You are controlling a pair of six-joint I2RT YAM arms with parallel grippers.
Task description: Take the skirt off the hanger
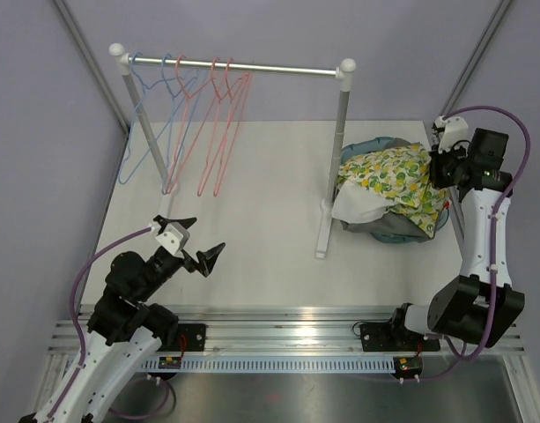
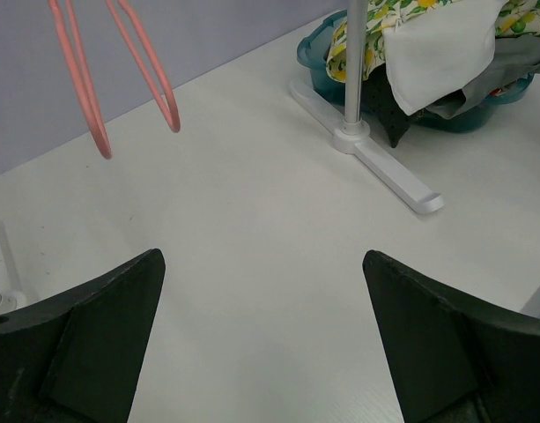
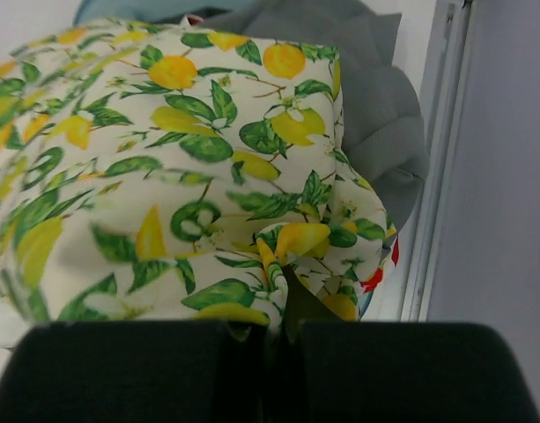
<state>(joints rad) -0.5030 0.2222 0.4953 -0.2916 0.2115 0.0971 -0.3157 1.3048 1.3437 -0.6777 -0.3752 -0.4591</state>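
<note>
- Top view: a white rack (image 1: pixel 252 68) stands on the worktop (image 1: pixel 261 238), with blue hangers (image 1: pixel 142 132) and pink hangers (image 1: pixel 218 132) bunched at the left end of its rail, all of them bare.
- The lemon-print skirt (image 1: pixel 397 176) is off the hangers. It lies heaped in the teal basket (image 1: pixel 373 144) at the right, just beside the rack's right post.
- The left pincer (image 1: pixel 206 234) hovers over bare worktop near the front left, its fingers spread wide and holding nothing.
- The right pincer (image 1: pixel 439 172) reaches down against the right side of the skirt heap; its fingers are hard to make out here.
- Left wrist view: the left pincer (image 2: pixel 262 257) gapes wide over the plain surface. Beyond it hang the loops of the pink hangers (image 2: pixel 168 110), and farther off are the rack's foot (image 2: pixel 375 163) and the basket (image 2: pixel 318 57) with the skirt (image 2: pixel 380 22) and its white lining spilling over.
- Right wrist view: the skirt (image 3: pixel 181 159) fills the frame, with grey cloth (image 3: pixel 375 97) behind it.
- The right pincer (image 3: pixel 270 339) is closed tight, and a fold of the print runs down into the seam between its fingers.
</note>
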